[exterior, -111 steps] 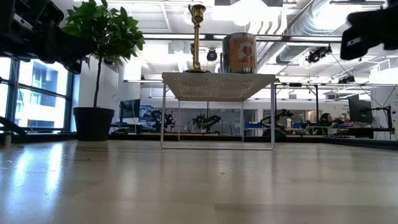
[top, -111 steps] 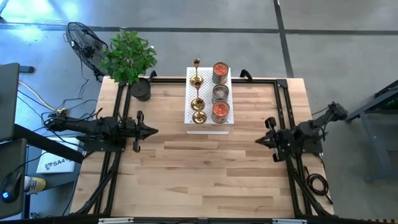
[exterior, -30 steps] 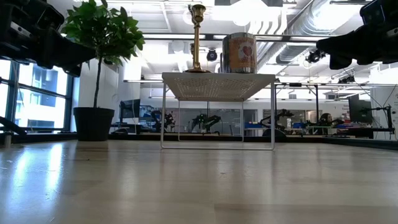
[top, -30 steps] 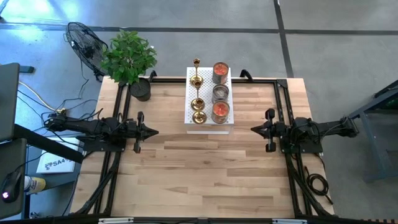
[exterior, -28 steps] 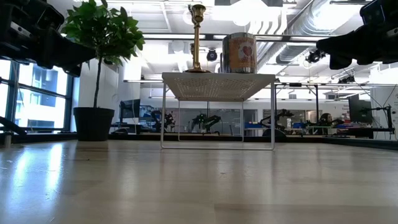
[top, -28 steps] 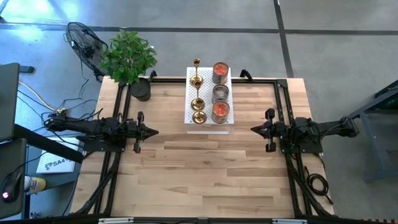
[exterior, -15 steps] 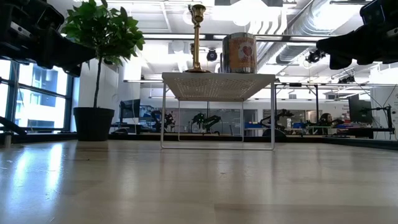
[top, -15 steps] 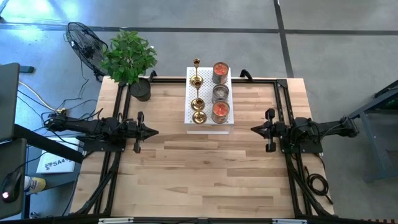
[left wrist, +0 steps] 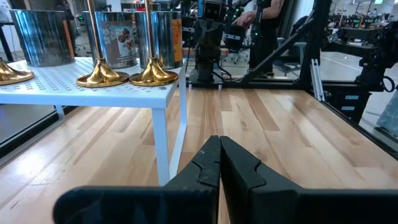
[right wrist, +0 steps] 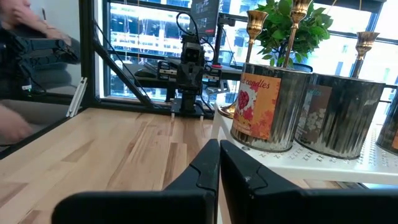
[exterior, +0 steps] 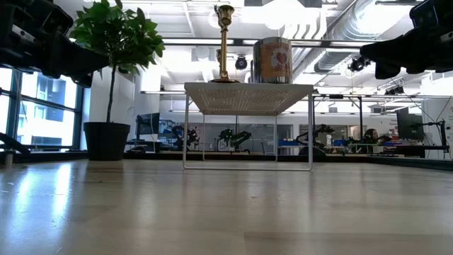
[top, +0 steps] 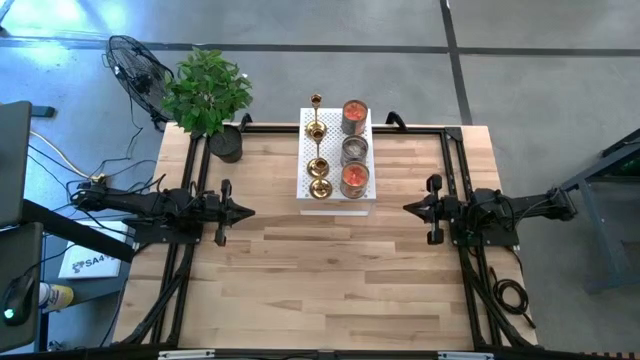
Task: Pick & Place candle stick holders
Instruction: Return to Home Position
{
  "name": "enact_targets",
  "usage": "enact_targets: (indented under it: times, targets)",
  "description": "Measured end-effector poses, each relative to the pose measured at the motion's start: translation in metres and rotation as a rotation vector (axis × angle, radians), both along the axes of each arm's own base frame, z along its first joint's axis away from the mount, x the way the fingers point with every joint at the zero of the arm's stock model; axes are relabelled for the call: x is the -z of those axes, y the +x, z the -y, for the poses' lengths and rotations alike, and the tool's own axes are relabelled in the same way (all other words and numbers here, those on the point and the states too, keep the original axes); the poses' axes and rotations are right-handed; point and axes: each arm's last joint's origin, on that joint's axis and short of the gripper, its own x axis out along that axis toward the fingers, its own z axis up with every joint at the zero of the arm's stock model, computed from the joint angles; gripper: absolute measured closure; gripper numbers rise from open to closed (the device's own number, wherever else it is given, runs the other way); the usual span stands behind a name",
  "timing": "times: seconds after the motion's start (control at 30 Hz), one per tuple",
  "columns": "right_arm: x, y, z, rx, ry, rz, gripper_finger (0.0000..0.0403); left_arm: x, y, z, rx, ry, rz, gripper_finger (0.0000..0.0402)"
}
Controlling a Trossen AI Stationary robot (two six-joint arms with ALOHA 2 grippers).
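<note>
Task judged complete: shiny gold-brass candle stick holders (top: pixel 319 187) stand on the white perforated metal shelf (top: pixel 335 206); left gripper (top: pixel 245 211) and right gripper (top: pixel 408 209) are closed, empty.

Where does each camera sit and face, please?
High: overhead, looking down on the table; left arm and right arm show.
Low: at tabletop height, facing the shelf; arms at upper corners.
Left wrist: behind the left tool, facing the right arm.
Right wrist: behind the right tool, facing the left arm.
Both wrist views share the shelf.
</note>
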Motion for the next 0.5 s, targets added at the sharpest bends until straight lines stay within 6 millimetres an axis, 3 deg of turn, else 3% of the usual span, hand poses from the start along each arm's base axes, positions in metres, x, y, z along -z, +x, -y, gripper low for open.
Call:
enact_targets:
  times: [0.5]
  targets:
    - [0.0,0.0,0.0,0.0,0.0,0.0,0.04,0.0,0.0,0.0,0.0,0.0,0.0,0.04]
